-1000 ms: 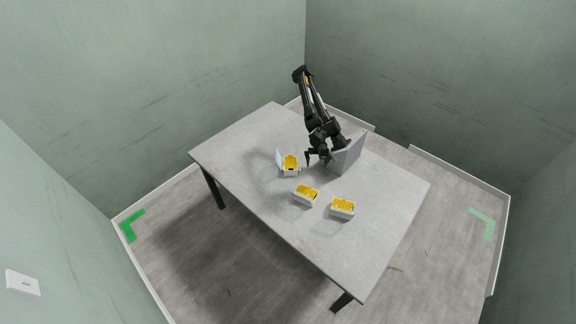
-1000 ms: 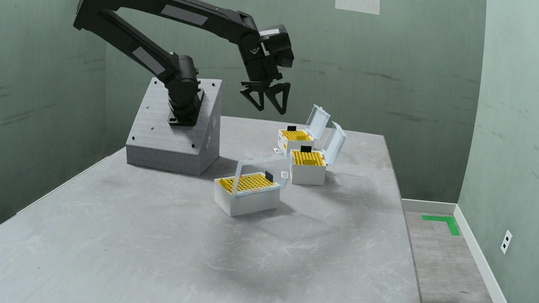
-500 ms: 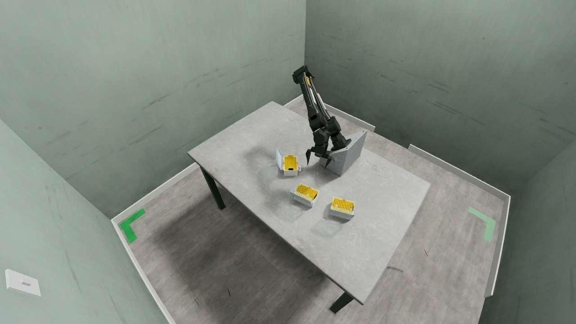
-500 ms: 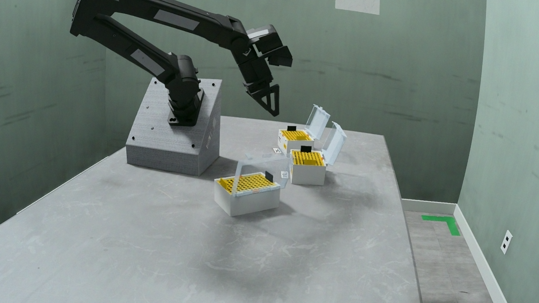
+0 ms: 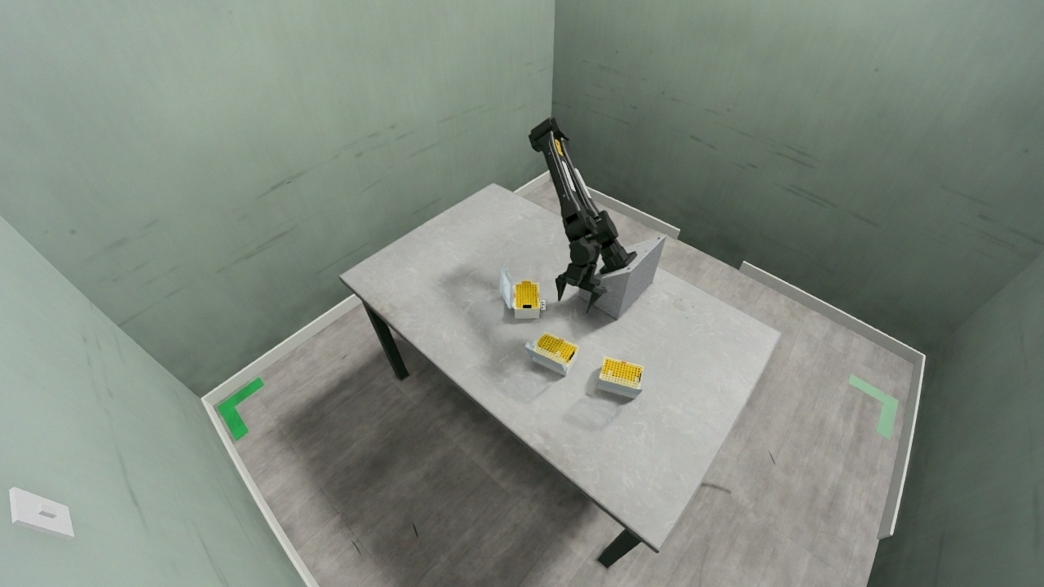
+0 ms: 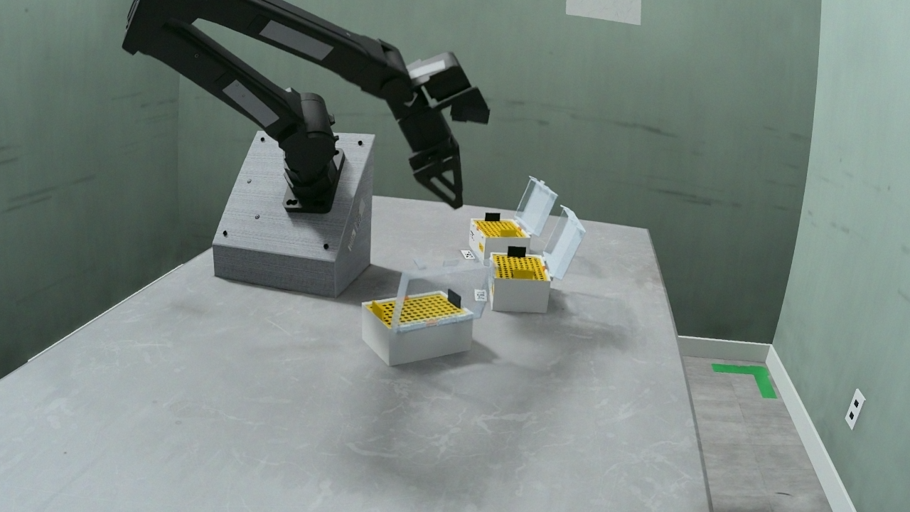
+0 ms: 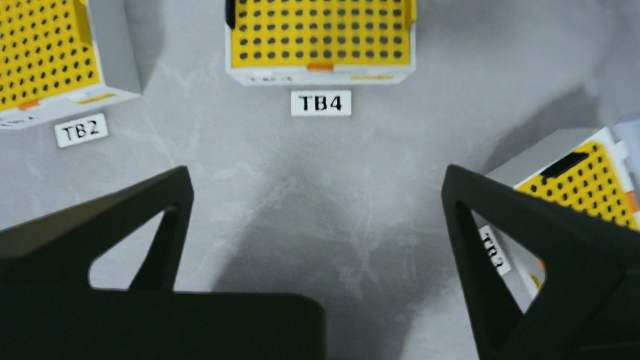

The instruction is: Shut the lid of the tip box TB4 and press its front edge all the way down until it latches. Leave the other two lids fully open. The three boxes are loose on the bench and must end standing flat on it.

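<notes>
Three white tip boxes with yellow racks stand flat on the grey bench, all with clear lids raised. TB4 (image 5: 552, 352) (image 6: 518, 283) is the middle one. In the wrist view, TB4 (image 7: 320, 37) is at the top centre, with its orange latch tab and label (image 7: 320, 103) facing me. Its lid (image 6: 564, 242) stands open on the far side from me. TB2 (image 5: 620, 376) (image 6: 499, 234) (image 7: 45, 55) sits beside it. TB3 (image 5: 525, 297) (image 6: 416, 324) (image 7: 575, 185) is under my right finger. My gripper (image 5: 577, 299) (image 6: 445, 184) (image 7: 317, 179) is open and empty, hanging well above the bench in front of TB4.
The arm's grey wedge base (image 5: 631, 280) (image 6: 292, 216) stands close behind the gripper at the bench's long edge. TB2's open lid (image 6: 537, 203) rises right beside TB4's lid. The bench edge (image 6: 674, 356) lies past the lids.
</notes>
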Motion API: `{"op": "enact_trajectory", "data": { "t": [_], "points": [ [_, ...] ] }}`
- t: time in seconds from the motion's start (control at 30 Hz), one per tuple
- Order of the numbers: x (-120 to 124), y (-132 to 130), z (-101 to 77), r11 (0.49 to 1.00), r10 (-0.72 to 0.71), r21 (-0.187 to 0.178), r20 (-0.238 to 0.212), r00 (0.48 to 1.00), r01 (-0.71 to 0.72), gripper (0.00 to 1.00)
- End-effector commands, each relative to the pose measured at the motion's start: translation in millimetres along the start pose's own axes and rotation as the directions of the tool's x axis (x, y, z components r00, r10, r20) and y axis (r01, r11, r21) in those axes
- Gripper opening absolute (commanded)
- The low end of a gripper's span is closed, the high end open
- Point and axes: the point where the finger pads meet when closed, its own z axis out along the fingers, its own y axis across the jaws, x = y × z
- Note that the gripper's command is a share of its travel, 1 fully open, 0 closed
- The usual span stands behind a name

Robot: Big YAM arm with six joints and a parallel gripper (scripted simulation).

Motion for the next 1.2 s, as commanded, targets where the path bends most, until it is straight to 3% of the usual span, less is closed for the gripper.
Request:
{"op": "enact_trajectory", "data": {
  "t": [0.0,0.77,1.17],
  "points": [
    [5,-1,19.2,1.0,-0.011,0.002,0.001,1.0,0.011,1.0],
    [63,-2,105.9,1.0,-0.018,0.0,-0.006,1.0,0.018,1.0],
    [56,-2,105.8,1.0,-0.013,0.003,0.008,1.0,0.013,1.0]
  ]
}}
